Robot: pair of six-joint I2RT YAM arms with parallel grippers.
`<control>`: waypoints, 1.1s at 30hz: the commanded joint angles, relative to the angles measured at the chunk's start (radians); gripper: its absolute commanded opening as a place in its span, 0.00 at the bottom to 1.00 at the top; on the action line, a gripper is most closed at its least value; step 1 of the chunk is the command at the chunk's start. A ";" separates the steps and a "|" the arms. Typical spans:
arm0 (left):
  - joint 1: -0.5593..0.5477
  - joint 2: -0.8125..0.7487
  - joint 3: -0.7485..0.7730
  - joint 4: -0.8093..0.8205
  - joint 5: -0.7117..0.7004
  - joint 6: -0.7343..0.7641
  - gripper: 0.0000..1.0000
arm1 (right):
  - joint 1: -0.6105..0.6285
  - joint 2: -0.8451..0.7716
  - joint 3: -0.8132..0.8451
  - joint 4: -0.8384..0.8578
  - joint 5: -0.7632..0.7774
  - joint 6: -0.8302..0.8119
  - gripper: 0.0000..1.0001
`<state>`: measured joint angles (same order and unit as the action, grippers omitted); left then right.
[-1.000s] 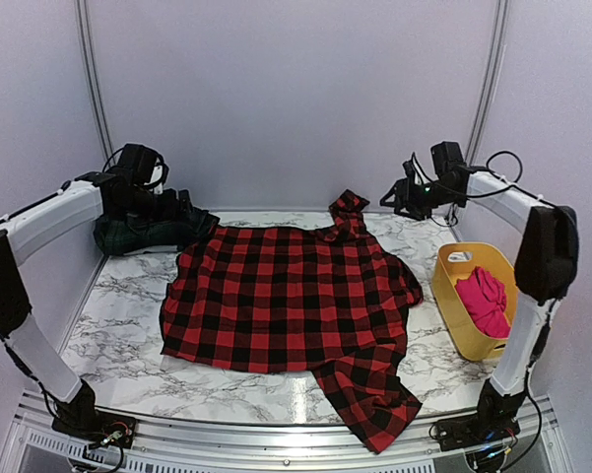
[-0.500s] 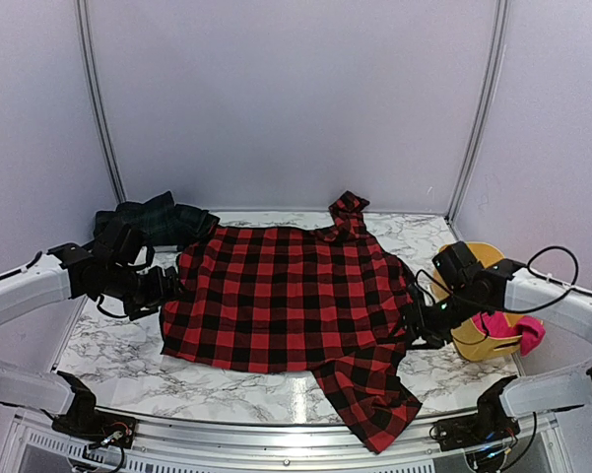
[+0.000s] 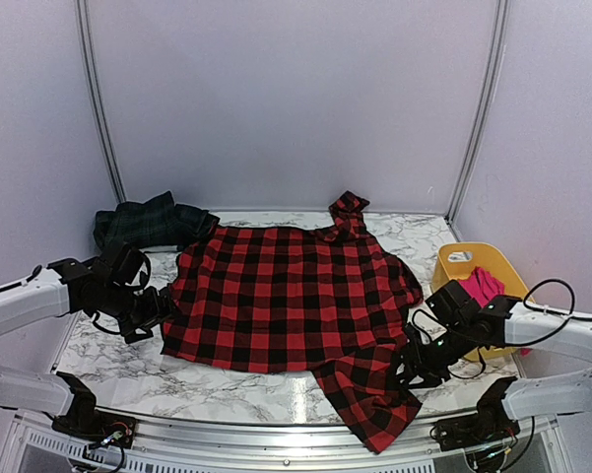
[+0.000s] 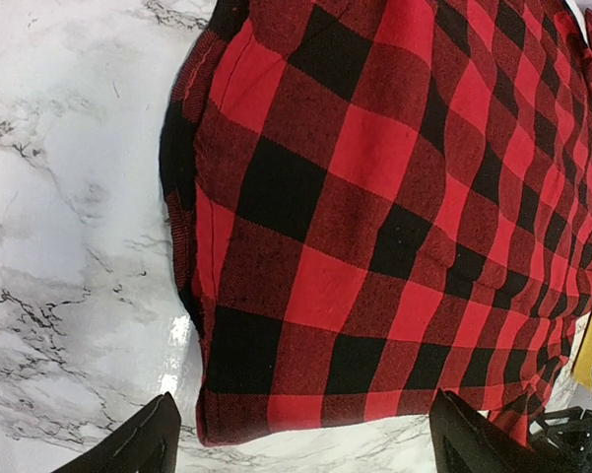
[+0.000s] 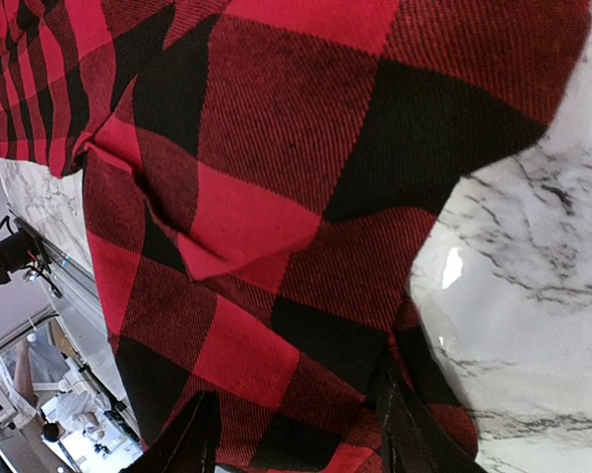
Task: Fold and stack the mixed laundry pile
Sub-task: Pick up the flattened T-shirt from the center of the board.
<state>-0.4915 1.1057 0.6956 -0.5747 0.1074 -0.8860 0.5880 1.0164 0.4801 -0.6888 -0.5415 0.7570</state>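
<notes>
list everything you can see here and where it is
checked shirt: one, red and black, spread flat across the middle of the table
plaid garment: one, dark green and black, bunched at the far left corner
pink garment: one, magenta, inside the tub
tub: one, yellow, at the table's right side
table: one, white marble with grey veins, under everything
left hand: one, black, open, at the shirt's left edge
right hand: one, black, half open, over the shirt's near right sleeve
</notes>
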 commanded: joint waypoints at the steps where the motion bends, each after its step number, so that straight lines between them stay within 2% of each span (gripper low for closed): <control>1: -0.004 0.008 -0.023 -0.030 0.014 -0.026 0.90 | 0.018 0.072 0.002 0.155 -0.022 0.034 0.49; 5: 0.000 0.006 -0.033 -0.030 0.000 -0.041 0.89 | 0.027 0.110 0.022 0.180 -0.015 0.025 0.36; 7: 0.007 0.009 -0.046 -0.029 0.005 -0.046 0.88 | 0.026 0.108 0.049 0.146 0.003 0.012 0.26; 10: 0.040 0.011 -0.105 0.031 0.070 -0.050 0.83 | 0.027 0.081 0.074 0.113 0.006 0.018 0.03; 11: 0.043 0.009 -0.123 0.070 0.094 -0.052 0.81 | 0.027 0.062 0.079 0.110 0.004 0.023 0.00; 14: 0.044 0.014 -0.134 0.112 0.145 -0.052 0.70 | 0.027 0.026 0.092 0.091 -0.004 0.041 0.00; 17: 0.042 -0.008 -0.149 0.114 0.179 -0.054 0.63 | 0.027 0.003 0.110 0.066 -0.002 0.040 0.00; 29: 0.005 -0.025 -0.243 0.132 0.192 -0.108 0.51 | 0.028 -0.053 0.180 0.002 0.000 0.040 0.00; 31: 0.005 -0.026 -0.242 0.138 0.185 -0.112 0.43 | 0.028 -0.068 0.175 0.004 -0.004 0.054 0.00; 33: 0.005 -0.035 -0.235 0.140 0.185 -0.115 0.28 | 0.027 -0.082 0.180 0.005 -0.011 0.061 0.00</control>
<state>-0.4847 1.0969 0.4561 -0.4530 0.2958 -0.9852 0.6067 0.9661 0.6224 -0.6601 -0.5446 0.7933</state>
